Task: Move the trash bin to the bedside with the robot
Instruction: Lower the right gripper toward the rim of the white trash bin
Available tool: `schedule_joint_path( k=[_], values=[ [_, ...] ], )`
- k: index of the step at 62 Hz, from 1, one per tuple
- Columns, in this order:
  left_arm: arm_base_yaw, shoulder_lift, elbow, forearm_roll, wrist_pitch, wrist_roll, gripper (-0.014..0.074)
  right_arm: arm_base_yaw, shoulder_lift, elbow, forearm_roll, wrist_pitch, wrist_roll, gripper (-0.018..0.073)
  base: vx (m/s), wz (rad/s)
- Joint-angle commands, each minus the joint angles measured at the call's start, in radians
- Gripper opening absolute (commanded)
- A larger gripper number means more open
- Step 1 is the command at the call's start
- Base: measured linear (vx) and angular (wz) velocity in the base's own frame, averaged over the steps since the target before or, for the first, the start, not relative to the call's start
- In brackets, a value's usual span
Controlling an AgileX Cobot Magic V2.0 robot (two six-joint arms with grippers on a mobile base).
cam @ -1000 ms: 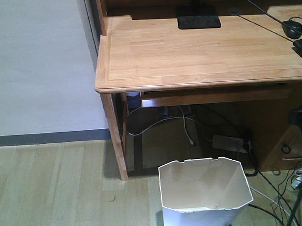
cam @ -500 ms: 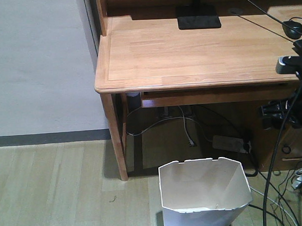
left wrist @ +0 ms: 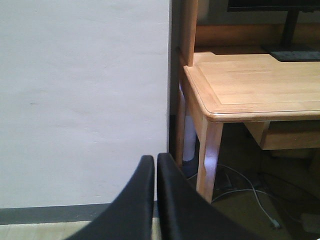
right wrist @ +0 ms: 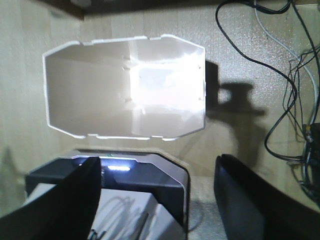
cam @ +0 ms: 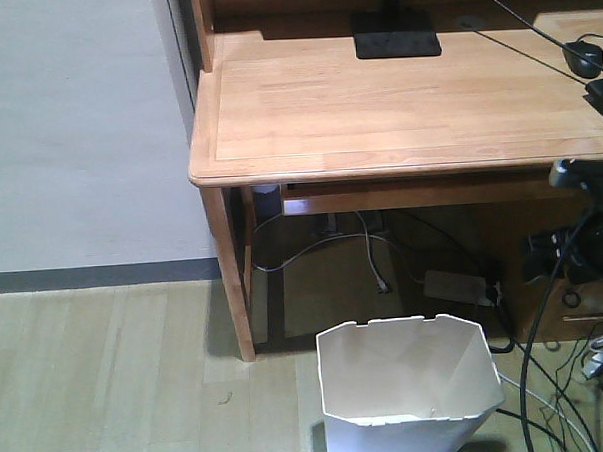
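My right claw [right wrist: 157, 170] gapes wide over the trash bin [right wrist: 90, 90]: thin, smooth white plastic, angular notched rim, base cut off in the front view. My left claw [left wrist: 155, 200] is pressed together.

Soft, even light filled the front view, deep shadow lying beneath the tabletop [cam: 397, 112]. In the right wrist view glare bleached the inside of the trash bin [right wrist: 90, 90]; a hard shadow crossed the floor [right wrist: 225, 145] beside it.

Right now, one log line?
trash bin: upright by desk, ungrasped | left gripper: shut | right gripper: open | bedside: unseen
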Motion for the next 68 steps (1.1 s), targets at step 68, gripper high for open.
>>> schedule_joint_path(
  k=[68],
  values=[
    [-0.006,-0.014,0.019,-0.002,-0.069,-0.004,-0.0006,0.058,0.838,-0.379,0.04,-0.345,-0.183,0.0571,0.0,0.0]
  ],
)
